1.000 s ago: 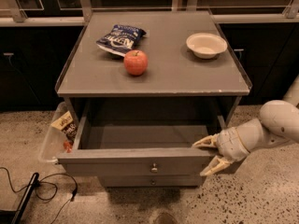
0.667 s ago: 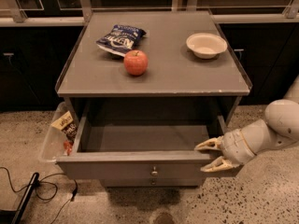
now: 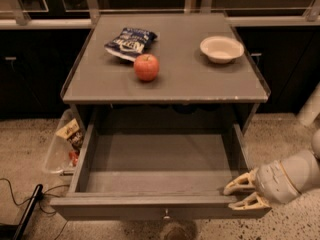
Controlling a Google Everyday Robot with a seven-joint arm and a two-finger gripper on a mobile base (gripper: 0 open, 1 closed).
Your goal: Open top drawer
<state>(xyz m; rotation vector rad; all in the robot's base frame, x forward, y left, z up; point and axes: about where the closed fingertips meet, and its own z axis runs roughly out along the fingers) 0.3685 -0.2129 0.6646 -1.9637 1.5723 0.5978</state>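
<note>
The top drawer [image 3: 160, 206] of the grey cabinet stands pulled far out toward me. Its plain grey inside [image 3: 160, 159] is empty. A small round metal knob [image 3: 166, 215] shows at the centre of its front. My gripper [image 3: 239, 195] is at the drawer's front right corner, its two cream fingers [image 3: 240, 183] closed on it, one above and one below the front's top edge. It holds the drawer's front. The white arm runs off to the right.
On the cabinet top [image 3: 200, 84] lie a blue chip bag [image 3: 130, 42], a red apple [image 3: 146, 67] and a white bowl [image 3: 221, 48]. A clear bin with snack packs [image 3: 65, 141] stands on the floor at left. A black cable [image 3: 25, 209] lies at the lower left.
The drawer has come a little further out toward me. My gripper has moved with its front right corner, toward me and slightly right.
</note>
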